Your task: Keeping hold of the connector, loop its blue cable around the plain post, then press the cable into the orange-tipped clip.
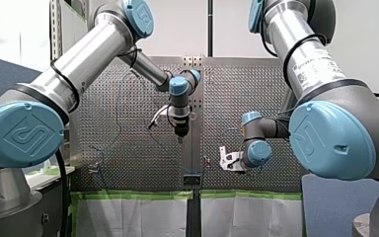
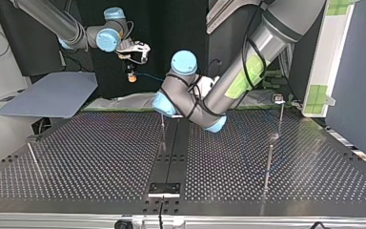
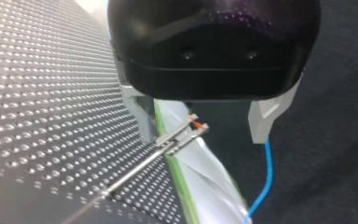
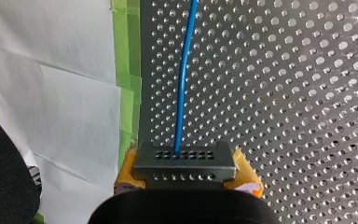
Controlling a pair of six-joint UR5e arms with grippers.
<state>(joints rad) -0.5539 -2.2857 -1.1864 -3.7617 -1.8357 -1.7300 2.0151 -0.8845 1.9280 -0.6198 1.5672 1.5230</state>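
In the right wrist view my right gripper [image 4: 184, 176] has its yellow pads [image 4: 126, 171] shut on a grey connector [image 4: 184, 161]. The blue cable [image 4: 182, 88] runs straight ahead from it over the perforated table. In the top view this gripper [image 2: 131, 74] hangs high at the back left, with the cable [image 2: 148, 76] trailing from it. My left gripper [image 3: 203, 137] is open. A thin post with an orange-tipped clip [image 3: 195, 126] lies between its fingers [image 3: 142, 122]. The blue cable [image 3: 265, 182] passes beside the other finger. In the front view my left gripper [image 1: 180, 131] hangs above the table's middle.
Thin metal posts stand on the perforated table [image 2: 100, 157]: two at the top view's left [image 2: 34, 160], two at its right [image 2: 268, 167] [image 2: 280, 117]. A black strip [image 2: 171, 157] runs down the table's middle. Green tape and white sheeting [image 4: 74, 93] line the table's edge.
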